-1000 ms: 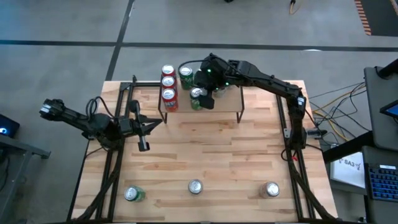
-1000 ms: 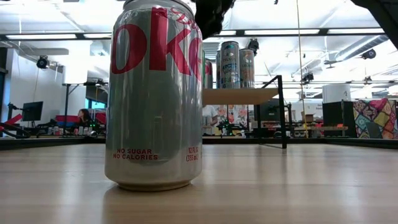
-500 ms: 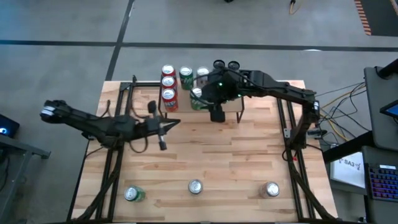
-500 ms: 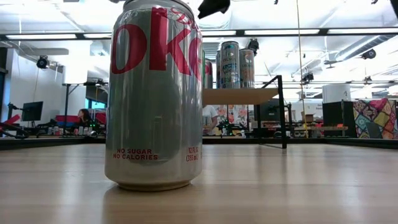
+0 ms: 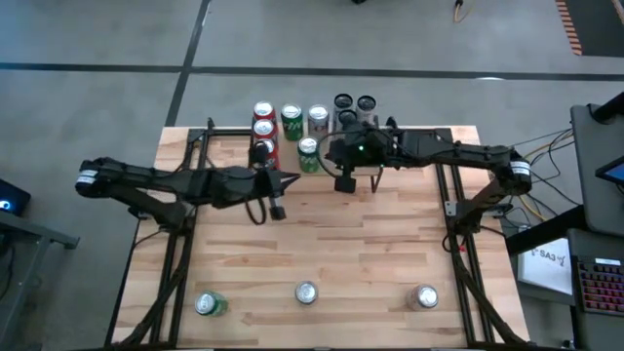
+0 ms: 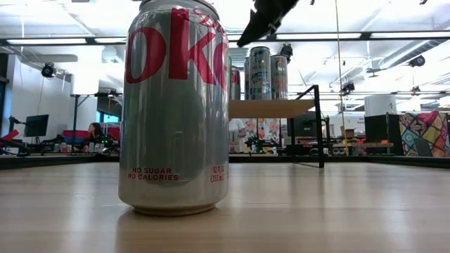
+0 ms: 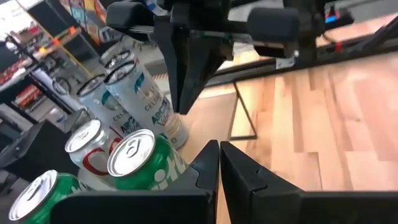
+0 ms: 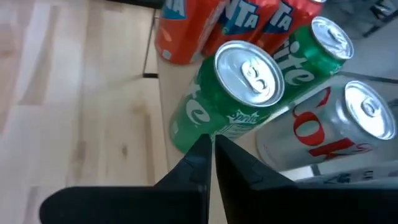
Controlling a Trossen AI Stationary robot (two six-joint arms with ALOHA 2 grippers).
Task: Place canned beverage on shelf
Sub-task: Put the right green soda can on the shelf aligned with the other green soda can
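Note:
The shelf (image 6: 271, 108) stands at the table's far side with several cans on it: red ones (image 5: 262, 129), green ones, silver ones and tall pale ones with dark lids (image 5: 354, 102). A green can (image 5: 308, 148) stands upright on its base at the shelf's front. My right gripper (image 5: 343, 183) hovers shut just to the right of and nearer than that can (image 8: 239, 93), touching nothing. My left gripper (image 5: 277, 211) is shut and empty, above the table in front of the shelf's left part; its wrist view shows the green can (image 7: 140, 158) close ahead.
Three more cans stand upright along the table's near edge: a green one (image 5: 208, 304), a silver cola can (image 5: 306, 292) that fills the low view (image 6: 176, 105), and another silver one (image 5: 426, 296). Black frame rails run along both table sides.
My right gripper has drawn back from the green can toward the table's right and near side, and shut. The can stays upright on the shelf. My left gripper, shut throughout, has swung toward the table's right, coming in front of the shelf.

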